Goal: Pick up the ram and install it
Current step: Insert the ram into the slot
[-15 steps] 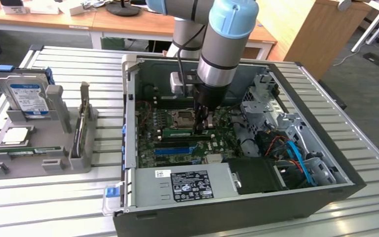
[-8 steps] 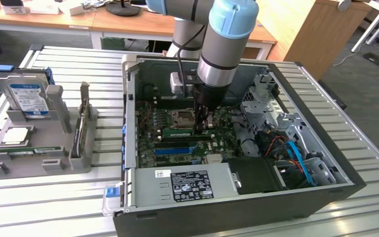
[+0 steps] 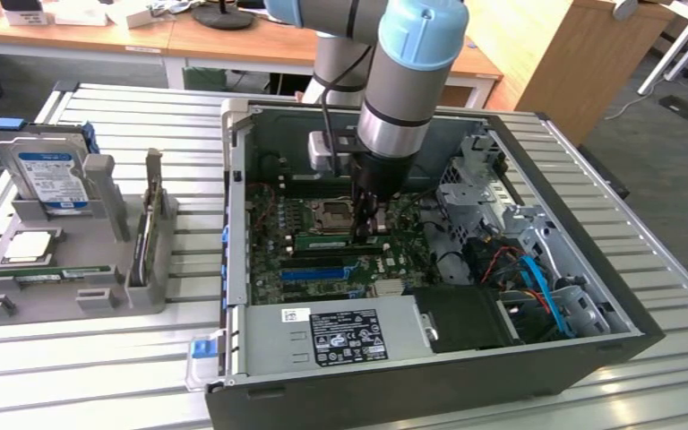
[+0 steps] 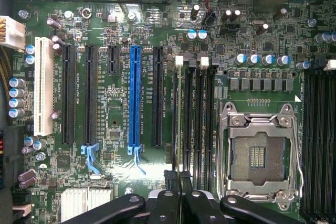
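Closed end effector (image 4: 179,180) gripped the ram (image 4: 180,114) edge-on along a memory slot just beside the processor socket (image 4: 261,153); case walls (image 3: 236,206) stood well apart from the arm (image 3: 398,98).

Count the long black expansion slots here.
3 long black slots: two between the white slot and the short slot, one between the blue slot and the memory slots. None hidden.

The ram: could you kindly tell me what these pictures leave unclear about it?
- Wrist view: the ram shows edge-on, so its label and chips are hidden.
- Exterior view: the gripper and the arm cover its held end.
- Exterior view: whether it sits fully home is too small to tell.
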`<action>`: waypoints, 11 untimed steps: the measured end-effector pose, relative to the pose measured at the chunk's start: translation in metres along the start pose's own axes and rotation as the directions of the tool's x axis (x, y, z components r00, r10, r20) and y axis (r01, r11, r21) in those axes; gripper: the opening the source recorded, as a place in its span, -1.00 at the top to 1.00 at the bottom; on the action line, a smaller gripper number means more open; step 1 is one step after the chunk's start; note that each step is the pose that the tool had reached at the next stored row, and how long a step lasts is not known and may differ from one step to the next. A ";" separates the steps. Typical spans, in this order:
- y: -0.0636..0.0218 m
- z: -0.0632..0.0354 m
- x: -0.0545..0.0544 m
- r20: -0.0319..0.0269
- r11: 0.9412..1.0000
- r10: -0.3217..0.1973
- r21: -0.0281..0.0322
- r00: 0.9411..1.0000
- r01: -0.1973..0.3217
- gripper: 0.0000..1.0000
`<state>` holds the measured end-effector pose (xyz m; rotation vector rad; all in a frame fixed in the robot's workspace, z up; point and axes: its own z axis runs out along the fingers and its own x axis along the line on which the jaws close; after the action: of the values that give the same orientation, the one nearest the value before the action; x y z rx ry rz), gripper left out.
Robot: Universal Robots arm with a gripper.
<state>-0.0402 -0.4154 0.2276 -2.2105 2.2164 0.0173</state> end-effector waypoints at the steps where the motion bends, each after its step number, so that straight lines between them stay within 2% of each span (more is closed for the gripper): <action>1: 0.0001 0.0002 0.000 0.000 1.000 0.000 0.000 1.000 0.000 0.76; 11: 0.0007 0.0010 0.000 0.000 1.000 0.000 0.000 1.000 0.000 0.76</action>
<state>-0.0409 -0.4154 0.2267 -2.2104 2.2165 0.0174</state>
